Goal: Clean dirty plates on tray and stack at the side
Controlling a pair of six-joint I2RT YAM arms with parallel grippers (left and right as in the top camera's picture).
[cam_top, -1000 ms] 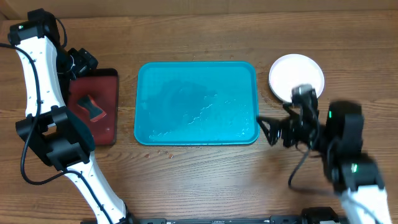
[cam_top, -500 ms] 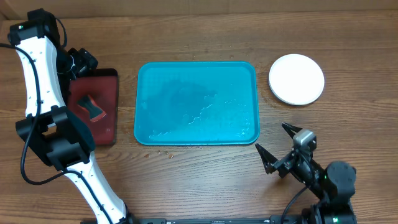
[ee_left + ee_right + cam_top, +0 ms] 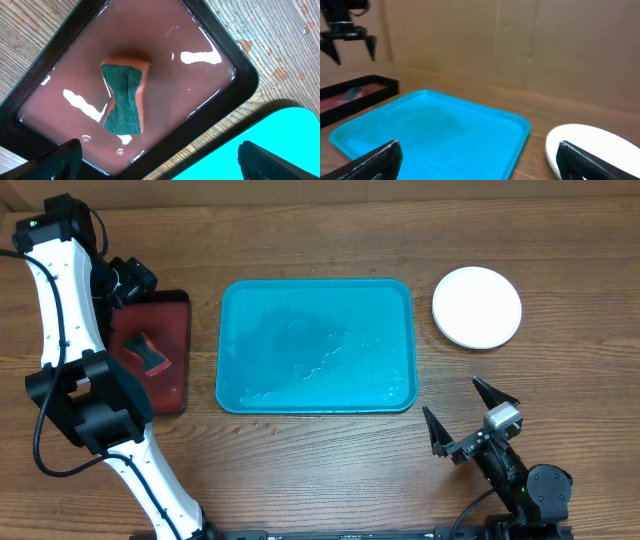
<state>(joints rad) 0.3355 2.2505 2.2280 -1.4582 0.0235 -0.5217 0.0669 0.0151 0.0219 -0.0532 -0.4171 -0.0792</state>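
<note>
1. Left pincer (image 3: 159, 150): upper left of the overhead frame. Jaws spread wide, holding nothing. It hangs over the dark red tray (image 3: 172, 385).
2. Dark red tray: black rim, on the table (image 3: 320, 455) at the left. It has a shallow film of liquid.
3. Sponge (image 3: 124, 97): orange with a green scouring face. It lies in the dark red tray, directly under the left pincer and not touched by it.
4. Turquoise tray (image 3: 315, 292): centre of the frame, just beside the dark red tray. No plate is on it, only wet streaks and droplets.
5. White plate (image 3: 477, 307): upper right, on the table, clear of the turquoise tray's right rim. Its top face shows no red smear. I cannot tell whether other plates lie beneath it.
6. Right pincer (image 3: 450, 396): lower right. Jaws released and empty, pointing towards the turquoise tray's near right corner.

Status (judged): cleaning and clearing look done or nearly so. The turquoise tray is bare, the plate sits at the side, and neither pincer carries anything. The one open point is whether the stack is complete.

Relation: the plate lies above the right pincer in the overhead frame, apart from it. It is well apart from the left pincer, with the turquoise tray between them.
</note>
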